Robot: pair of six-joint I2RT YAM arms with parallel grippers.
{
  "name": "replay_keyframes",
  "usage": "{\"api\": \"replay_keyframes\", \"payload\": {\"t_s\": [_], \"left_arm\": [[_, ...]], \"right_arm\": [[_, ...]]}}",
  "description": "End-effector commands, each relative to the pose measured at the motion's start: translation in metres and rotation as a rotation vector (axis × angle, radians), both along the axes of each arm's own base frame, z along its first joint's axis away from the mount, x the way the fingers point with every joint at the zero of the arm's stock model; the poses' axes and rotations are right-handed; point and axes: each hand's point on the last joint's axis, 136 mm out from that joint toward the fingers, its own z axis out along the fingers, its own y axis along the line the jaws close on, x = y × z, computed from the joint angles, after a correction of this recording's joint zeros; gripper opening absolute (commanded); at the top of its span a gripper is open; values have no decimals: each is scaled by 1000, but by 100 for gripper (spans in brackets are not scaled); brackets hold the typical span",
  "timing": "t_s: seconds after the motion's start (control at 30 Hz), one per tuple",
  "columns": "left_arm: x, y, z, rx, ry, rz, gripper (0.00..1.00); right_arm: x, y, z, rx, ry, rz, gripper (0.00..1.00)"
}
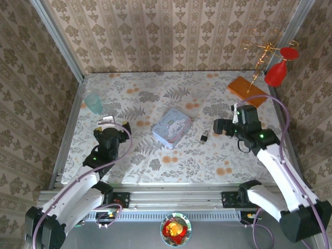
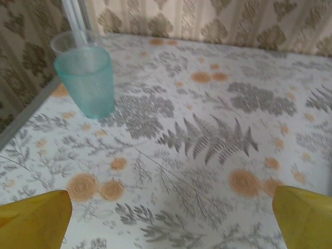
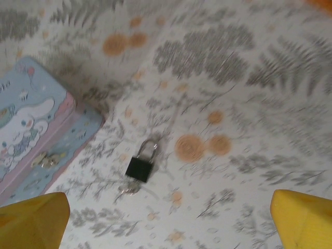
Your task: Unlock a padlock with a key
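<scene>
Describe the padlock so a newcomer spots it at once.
On the floral table, find the pastel rectangular cartoon tin. Just right of it, apart, lies a small black metal padlock with a silvery shackle. It is far smaller and darker than the tin.

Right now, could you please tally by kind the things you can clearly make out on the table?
Cup: 1
Tin: 1
Padlock: 1
Orange board: 1
Red and gold ornament: 1
Total: 5
</scene>
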Motion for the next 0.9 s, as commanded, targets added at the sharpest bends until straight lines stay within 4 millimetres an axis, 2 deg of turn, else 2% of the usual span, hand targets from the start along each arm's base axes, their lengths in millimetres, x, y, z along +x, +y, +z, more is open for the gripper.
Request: {"api": "replay_keyframes", "payload": {"t_s": [0.0,0.07,0.13,0.27,0.4,0.5,0.63,0.87], "left_arm": [[9,12,23,23,-195,59,100],[8,10,26,45,-304,33,100],[5,23,32,63,-366,106,100],[11,33,25,233,-289,146,100],[20,44,-2,362,-166,162,100],[31,36,-20,425,-126,90,100],[43,52,-42,401,-86,123,100],[54,59,-43,391,-140,94,100]], "right_arm": [[2,-28,10,-132,-143,-74,100],[1,-35,14,-171,-258,-87,100],[0,-41,14,-204,-358,-95,100],[-5,-37,5,-250,-526,-38,100],[-10,-27,-5,-268,-638,33,100],[-11,-24,-15,-305,-655,69,100],[-7,-23,-21,-336,-651,88,100],[6,-12,-40,-374,-618,179,100]]}}
